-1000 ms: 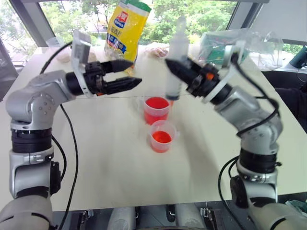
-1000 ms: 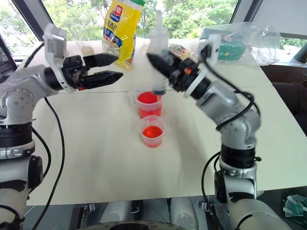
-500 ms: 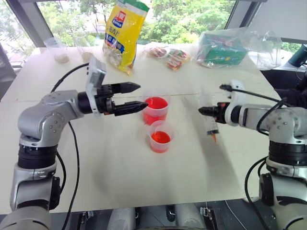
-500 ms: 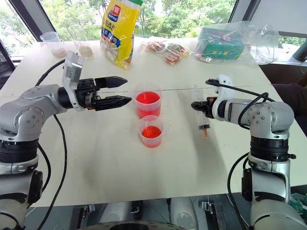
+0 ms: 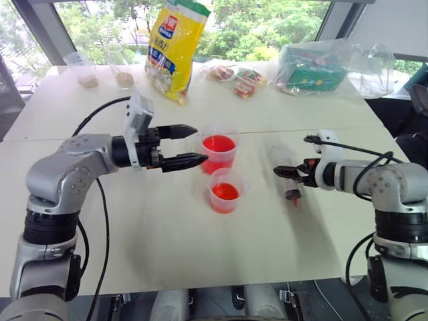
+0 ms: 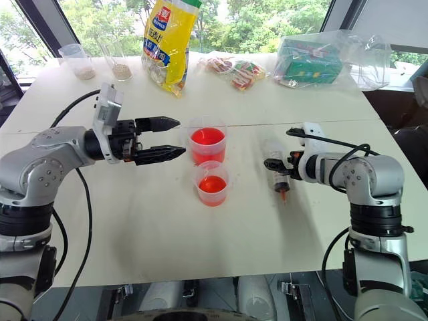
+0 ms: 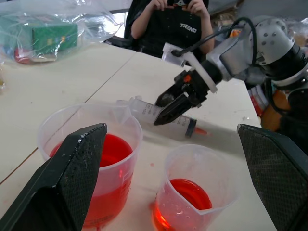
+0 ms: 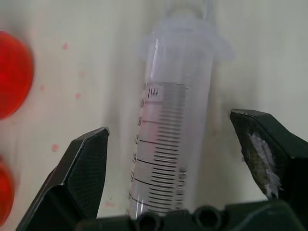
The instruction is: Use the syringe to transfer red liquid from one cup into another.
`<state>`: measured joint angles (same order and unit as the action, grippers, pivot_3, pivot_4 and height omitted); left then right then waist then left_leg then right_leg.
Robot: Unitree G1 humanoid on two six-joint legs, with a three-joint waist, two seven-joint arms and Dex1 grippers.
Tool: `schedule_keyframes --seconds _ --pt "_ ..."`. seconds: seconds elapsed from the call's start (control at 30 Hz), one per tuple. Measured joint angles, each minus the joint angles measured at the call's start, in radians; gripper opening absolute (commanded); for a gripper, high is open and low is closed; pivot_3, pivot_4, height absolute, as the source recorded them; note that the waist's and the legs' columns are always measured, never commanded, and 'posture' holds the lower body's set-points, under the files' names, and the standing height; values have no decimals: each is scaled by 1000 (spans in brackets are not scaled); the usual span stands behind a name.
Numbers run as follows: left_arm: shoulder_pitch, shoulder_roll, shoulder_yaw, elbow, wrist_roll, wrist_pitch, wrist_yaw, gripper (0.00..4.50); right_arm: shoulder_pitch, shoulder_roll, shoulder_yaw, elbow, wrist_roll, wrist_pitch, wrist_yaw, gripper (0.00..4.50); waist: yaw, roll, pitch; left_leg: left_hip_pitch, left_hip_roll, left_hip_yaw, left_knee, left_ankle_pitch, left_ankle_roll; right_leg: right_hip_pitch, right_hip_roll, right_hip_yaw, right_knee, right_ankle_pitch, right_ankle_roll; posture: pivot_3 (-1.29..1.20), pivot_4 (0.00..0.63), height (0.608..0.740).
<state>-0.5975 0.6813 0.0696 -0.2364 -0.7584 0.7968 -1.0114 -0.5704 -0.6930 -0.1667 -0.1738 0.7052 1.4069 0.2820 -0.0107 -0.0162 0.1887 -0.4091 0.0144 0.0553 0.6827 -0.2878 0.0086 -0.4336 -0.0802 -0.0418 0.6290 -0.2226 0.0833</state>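
Note:
The syringe [image 5: 283, 168] lies flat on the white table [image 5: 154, 234] to the right of the cups, its orange-red tip [image 5: 295, 199] pointing toward the front edge. My right gripper [image 5: 283, 172] is open astride its barrel. In the right wrist view both fingers [image 8: 82, 178] stand clear of the syringe [image 8: 168, 139]. The taller cup [image 5: 218, 152] holds red liquid [image 5: 218, 143]. A shorter cup [image 5: 225, 190] in front of it also holds some. My left gripper [image 5: 192, 144] is open, level, just left of the taller cup and holding nothing.
At the back of the table are a yellow bag [image 5: 172, 47], snack packets [image 5: 237, 77], a green box in a clear bag [image 5: 314, 67] and small cups of grains [image 5: 83, 70]. A person in black [image 7: 168, 24] sits beyond the table. Small red drops [image 8: 65, 45] dot the surface.
My right gripper swung down and to the right from above the cups, laid the syringe on the table and opened. The left gripper sank a little toward the taller cup.

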Motion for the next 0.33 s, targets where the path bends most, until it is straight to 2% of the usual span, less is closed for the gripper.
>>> schedule_keyframes --seconds 0.13,0.27,0.33 --pt "8 20 -4 -1 4 0 -14 4500 24 -105 -56 -150 76 -25 142 4442 0 0 0 0 0 0 0 0 0 0 0 0 0 0 0 0 150 740" --pt "19 28 -5 0 8 -1 -25 4500 96 -247 -175 -279 191 -60 333 4442 3 -1 0 0 0 -1 0 0 0 1 0 0 -2 0 0 0 150 740" --pt "22 31 -5 0 8 -2 -28 4500 123 -281 -218 -302 222 -69 379 4442 3 -1 0 0 0 0 0 0 0 1 0 0 -2 0 0 0 150 740"
